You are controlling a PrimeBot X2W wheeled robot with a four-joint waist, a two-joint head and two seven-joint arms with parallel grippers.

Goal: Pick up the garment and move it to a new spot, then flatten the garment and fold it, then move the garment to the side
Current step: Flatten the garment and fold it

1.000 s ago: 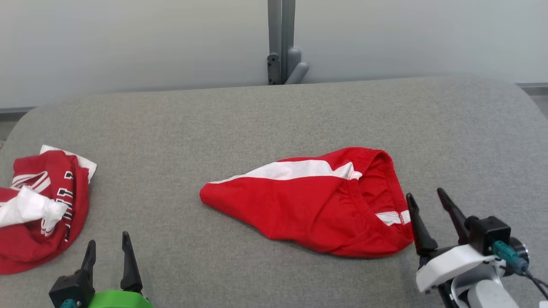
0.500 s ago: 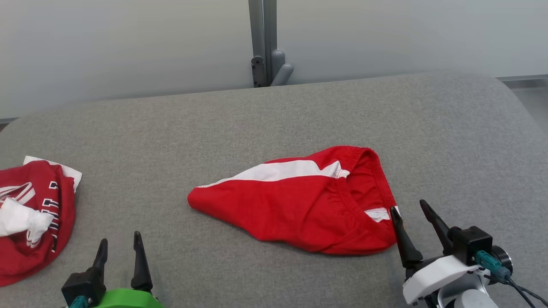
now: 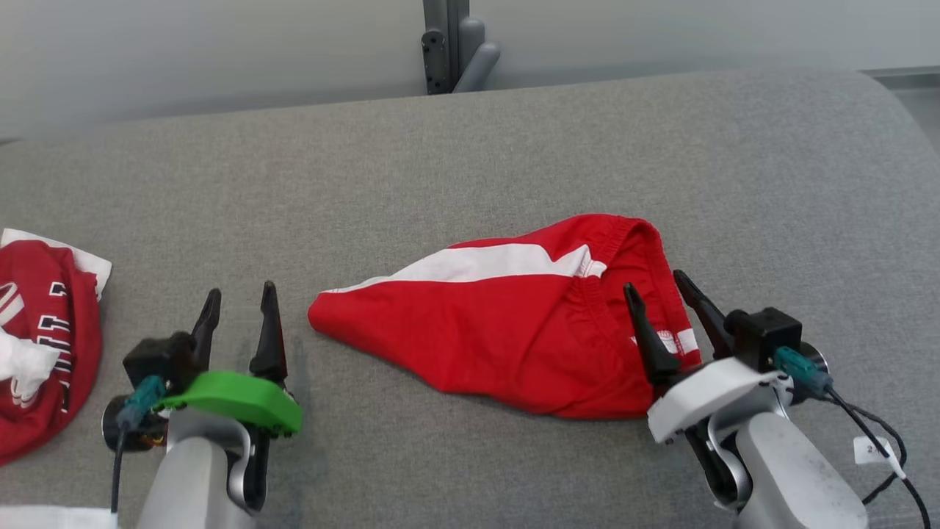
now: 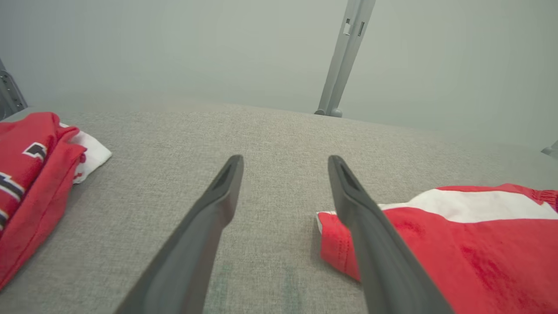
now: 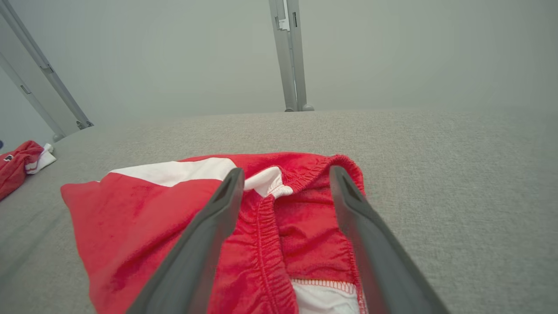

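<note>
Right gripper point(image 3: 652, 280) spread over garment point(image 3: 499, 338) waistband — left gripper point(image 3: 242, 288) spread, just beside it

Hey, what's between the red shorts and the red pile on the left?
In the head view, the left claw, open, is between the red shorts and the red pile; otherwise the grey padded surface there is bare.

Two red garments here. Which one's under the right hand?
The red-and-white shorts mid-surface; the right hand is over their waistband. The lettered garment lies far left.
</note>
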